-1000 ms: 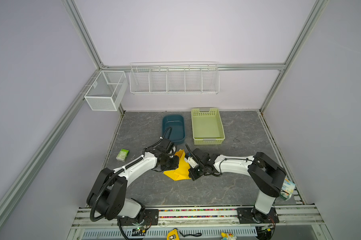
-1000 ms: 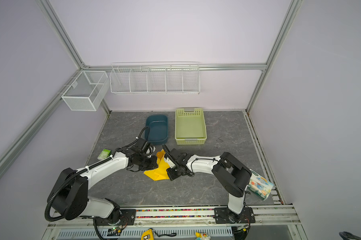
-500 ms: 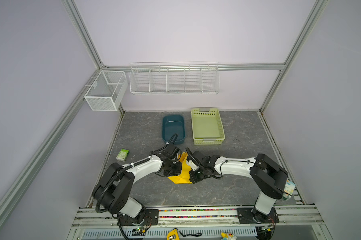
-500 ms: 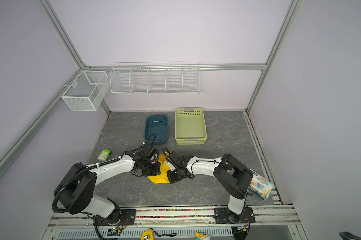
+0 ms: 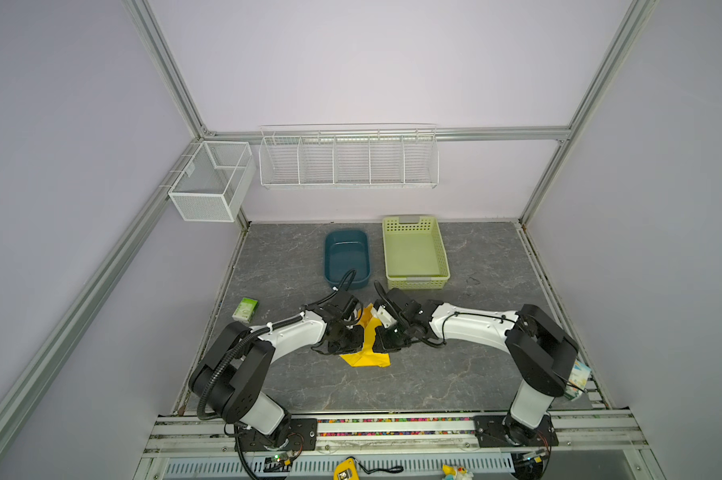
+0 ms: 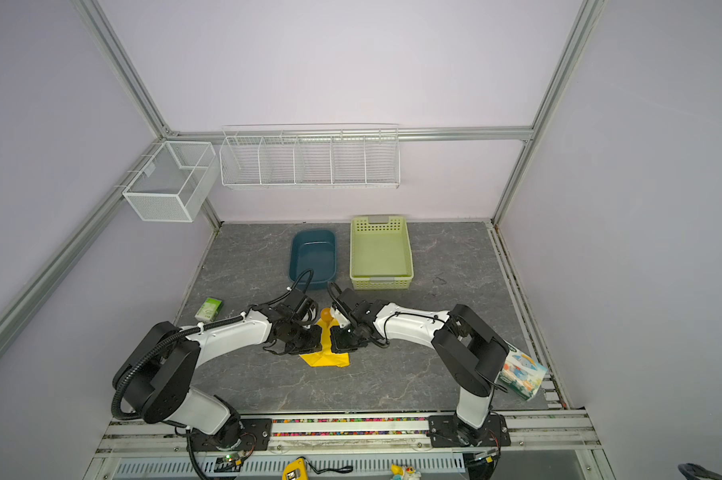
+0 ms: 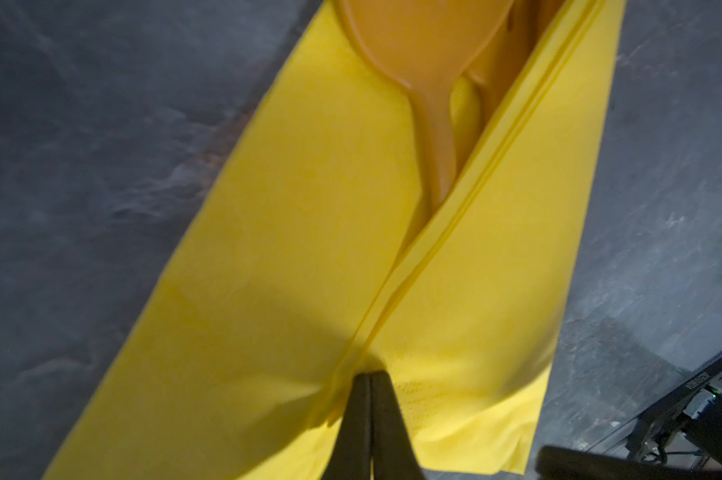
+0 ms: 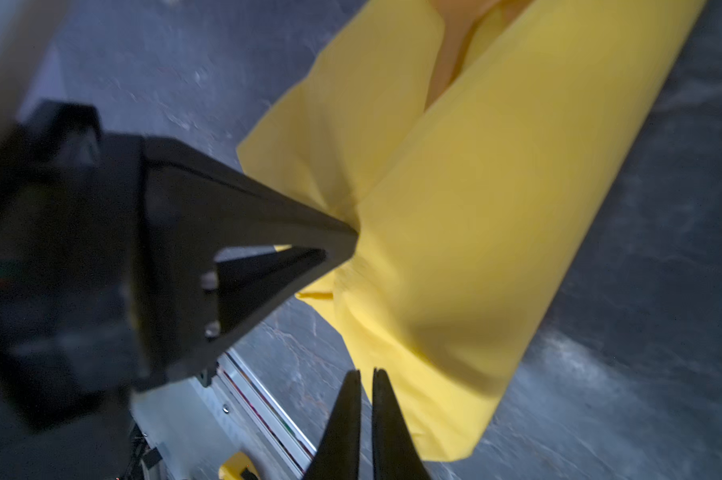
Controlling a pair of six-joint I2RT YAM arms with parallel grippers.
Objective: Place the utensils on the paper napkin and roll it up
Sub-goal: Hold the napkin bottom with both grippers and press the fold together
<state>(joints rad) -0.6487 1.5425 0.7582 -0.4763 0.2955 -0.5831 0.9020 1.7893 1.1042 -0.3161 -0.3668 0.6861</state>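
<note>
The yellow paper napkin (image 5: 365, 357) (image 6: 325, 358) lies folded lengthwise over the utensils, between both grippers. In the left wrist view an orange spoon (image 7: 426, 50) and part of a fork (image 7: 504, 70) stick out of the napkin (image 7: 288, 249); any other utensil is hidden. The spoon bowl (image 6: 326, 313) shows at the far end. My left gripper (image 7: 369, 374) (image 5: 359, 340) is shut on the napkin's overlapping edge, which puckers at its tips (image 8: 353, 232). My right gripper (image 8: 365, 372) (image 6: 333, 338) is slightly open beside the napkin's (image 8: 496, 208) near end, holding nothing.
A dark blue tub (image 5: 327, 257) and a green slotted basket (image 5: 442, 249) stand behind the grippers. A small green-white packet (image 5: 246, 309) lies at the left edge. A patterned tissue pack (image 6: 521, 376) sits by the right arm's base. White wire baskets (image 5: 347, 158) hang on the back wall.
Both grippers have closed in on the napkin from either side. The napkin now shows as a narrower folded strip. The left gripper has shifted toward the table's front.
</note>
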